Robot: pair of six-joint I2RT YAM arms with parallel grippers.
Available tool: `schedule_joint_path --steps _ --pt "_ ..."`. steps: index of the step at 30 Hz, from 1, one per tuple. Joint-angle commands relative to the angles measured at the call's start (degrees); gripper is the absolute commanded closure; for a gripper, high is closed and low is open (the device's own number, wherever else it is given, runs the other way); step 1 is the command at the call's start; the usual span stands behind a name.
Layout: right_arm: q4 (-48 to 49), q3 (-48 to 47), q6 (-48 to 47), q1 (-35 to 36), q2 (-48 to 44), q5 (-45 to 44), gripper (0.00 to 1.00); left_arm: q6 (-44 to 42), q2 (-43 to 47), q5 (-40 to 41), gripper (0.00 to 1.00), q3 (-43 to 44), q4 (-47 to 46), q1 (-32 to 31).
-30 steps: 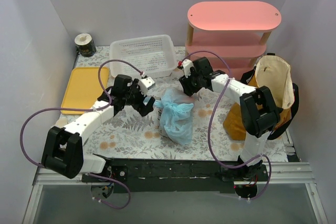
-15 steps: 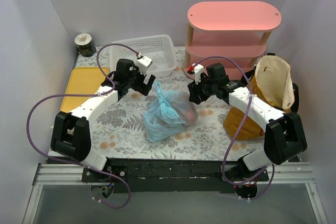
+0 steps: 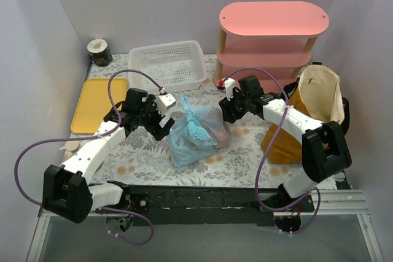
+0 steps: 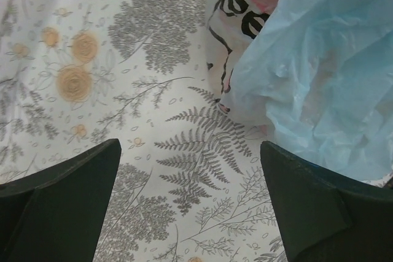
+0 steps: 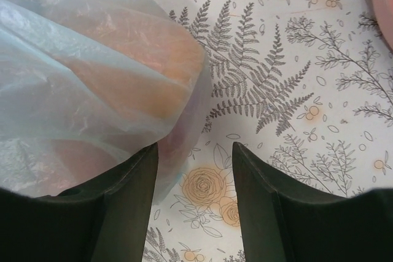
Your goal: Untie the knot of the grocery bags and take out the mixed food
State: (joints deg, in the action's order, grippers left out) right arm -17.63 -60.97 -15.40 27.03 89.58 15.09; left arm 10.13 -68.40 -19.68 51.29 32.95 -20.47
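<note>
bag: pale blue bag sits between my grippers, food inside, knot on top looks tied
left gripper: spread wide, empty, just beside the bag
right gripper: part-spread, gripping nothing, bag edge at its left finger
risk: if I pinch film instead of the knot, it tears or the bag drags
around: tote right, basket behind, tray left, shelf far right; I judge none blocks me

1 overhead, 2 wrist close-ups, sharing bag

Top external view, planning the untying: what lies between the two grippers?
The thin translucent pale blue plastic bag lies between left gripper and right gripper, in the top view.
</note>
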Motion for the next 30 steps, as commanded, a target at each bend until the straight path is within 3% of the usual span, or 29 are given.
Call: schedule_joint_path --steps 1,4,7,10,16,21,25,30 --pt "0.8 2.3 -0.5 0.2 -0.4 4.7 0.41 -0.4 -5.7 -8.3 0.05 0.2 -3.4 -0.6" --pt "0.1 3.1 -0.8 0.7 -1.5 5.6 0.41 4.1 -12.2 -6.3 0.15 3.1 -7.6 -0.6" --pt "-0.6 2.4 -2.5 0.7 -3.5 4.2 0.41 6.1 -15.5 0.3 0.18 5.8 -13.5 -0.5" --pt "-2.0 -1.5 -4.6 0.7 -5.3 3.1 0.42 4.6 -17.1 4.9 0.18 9.1 -17.7 -0.4" --pt "-6.4 -9.9 -8.9 0.7 -5.6 9.1 0.41 -2.3 -16.5 7.6 0.13 14.9 -13.3 -0.3" --pt "-5.4 -13.4 -6.2 0.7 -3.7 15.2 0.41 -3.7 -12.5 -0.9 0.1 15.5 -2.4 0.0" --pt "-5.7 -16.2 -6.0 0.6 -0.7 20.2 0.41 0.9 -10.5 -8.8 0.07 15.0 -1.2 0.0" --pt "-6.6 -19.3 -5.1 1.3 3.0 25.2 0.4 4.5 -14.7 -12.6 0.15 16.5 -1.2 -0.8"
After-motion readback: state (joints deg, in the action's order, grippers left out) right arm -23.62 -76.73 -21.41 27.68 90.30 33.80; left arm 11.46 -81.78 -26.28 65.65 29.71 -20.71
